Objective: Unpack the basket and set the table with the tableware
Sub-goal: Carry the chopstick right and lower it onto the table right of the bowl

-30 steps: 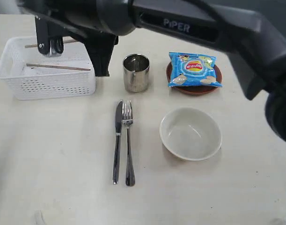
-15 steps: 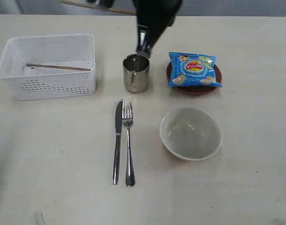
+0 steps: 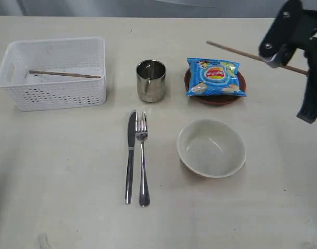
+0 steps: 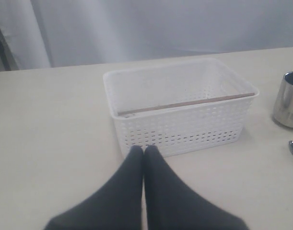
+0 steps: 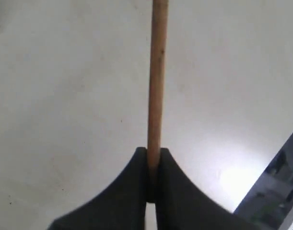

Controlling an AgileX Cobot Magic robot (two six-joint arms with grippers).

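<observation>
My right gripper hangs above the table's far right, shut on a wooden chopstick that sticks out toward the chip bag; the right wrist view shows the chopstick pinched between the gripper's tips. A second chopstick lies across the inside of the white basket at the left. My left gripper is shut and empty, high over the table well back from the basket. Knife and fork lie side by side, with the cream bowl to their right.
A steel cup stands right of the basket. A blue chip bag lies on the brown plate behind the bowl. The cup also shows at the edge of the left wrist view.
My right arm has lifted one chopstick from the basket and swung it across the table from far left, past the cup, to the far right. One chopstick stays in the basket.
</observation>
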